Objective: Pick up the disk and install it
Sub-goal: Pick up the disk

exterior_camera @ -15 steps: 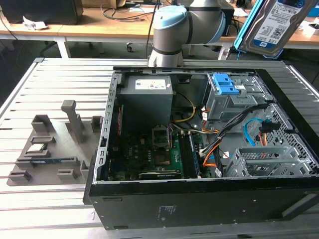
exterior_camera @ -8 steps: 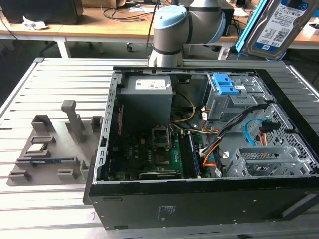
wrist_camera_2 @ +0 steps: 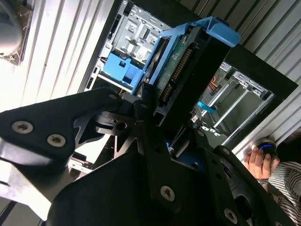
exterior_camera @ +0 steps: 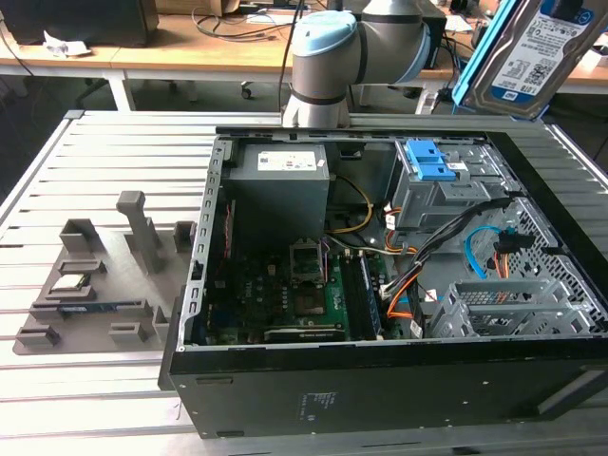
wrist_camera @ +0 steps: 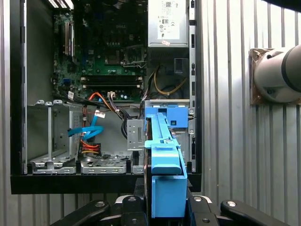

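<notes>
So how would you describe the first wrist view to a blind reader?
A claw grips the blue-framed disk edge-on. Beyond it lies an open computer case on a slatted metal table, showing a green motherboard and grey power supply.

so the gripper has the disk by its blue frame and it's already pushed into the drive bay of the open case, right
Not quite. The gripper does hold the disk by its blue frame, but the disk is not in the drive bay. The exterior view shows it held up in the air above the open case, not touching it.
</notes>
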Tool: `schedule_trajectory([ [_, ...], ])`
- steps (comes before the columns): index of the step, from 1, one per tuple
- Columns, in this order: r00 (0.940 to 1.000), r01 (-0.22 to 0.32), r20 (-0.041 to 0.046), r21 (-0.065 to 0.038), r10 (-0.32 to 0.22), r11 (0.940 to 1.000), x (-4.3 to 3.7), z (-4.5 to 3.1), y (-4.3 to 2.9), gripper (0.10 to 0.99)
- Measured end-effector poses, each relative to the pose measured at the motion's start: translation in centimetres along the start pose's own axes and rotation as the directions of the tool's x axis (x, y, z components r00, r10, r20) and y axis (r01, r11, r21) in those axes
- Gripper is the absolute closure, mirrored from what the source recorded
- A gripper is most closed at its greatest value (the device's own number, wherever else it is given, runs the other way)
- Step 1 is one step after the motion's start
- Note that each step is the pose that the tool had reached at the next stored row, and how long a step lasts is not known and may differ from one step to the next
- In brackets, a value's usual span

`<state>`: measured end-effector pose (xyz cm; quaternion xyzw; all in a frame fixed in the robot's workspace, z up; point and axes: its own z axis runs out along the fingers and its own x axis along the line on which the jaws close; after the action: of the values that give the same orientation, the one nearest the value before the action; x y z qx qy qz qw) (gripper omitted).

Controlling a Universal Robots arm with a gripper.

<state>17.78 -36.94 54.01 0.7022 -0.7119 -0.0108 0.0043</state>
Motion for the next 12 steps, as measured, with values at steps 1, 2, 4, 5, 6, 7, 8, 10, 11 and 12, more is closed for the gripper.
schedule_trajectory([
  [1, 1.0000, 0.000, 0.0001, 0.000, 0.000, 1.0000, 0.11, 0.02, 0.00, 0.722],
  [2, 1.0000, 0.000, 0.0000, 0.000, 0.000, 1.0000, 0.19, 0.03, 0.00, 0.722],
  [4, 1.0000, 0.000, 0.0001, 0.000, 0.000, 1.0000, 0.32, 0.06, -0.01, 0.722],
  [5, 1.0000, 0.000, 0.0001, 0.000, 0.000, 1.0000, 0.38, 0.07, -0.01, 0.722],
  [6, 1.0000, 0.000, 0.0001, 0.000, 0.000, 1.0000, 0.47, 0.09, -0.01, 0.722],
  [7, 1.0000, 0.000, 0.0000, 0.000, 0.000, 1.0000, 0.60, 0.11, -0.01, 0.722],
  [8, 1.0000, 0.000, 0.0001, 0.000, 0.000, 1.0000, 0.70, 0.13, -0.01, 0.722],
  [10, 1.0000, 0.000, 0.0001, 0.000, 0.000, 1.0000, 0.82, 0.16, -0.02, 0.722],
  [11, 1.0000, 0.000, 0.0001, 0.000, 0.000, 1.0000, 0.90, 0.18, -0.02, 0.722],
  [12, 1.0000, 0.000, 0.0001, 0.000, 0.000, 1.0000, 1.01, 0.20, -0.02, 0.722],
])
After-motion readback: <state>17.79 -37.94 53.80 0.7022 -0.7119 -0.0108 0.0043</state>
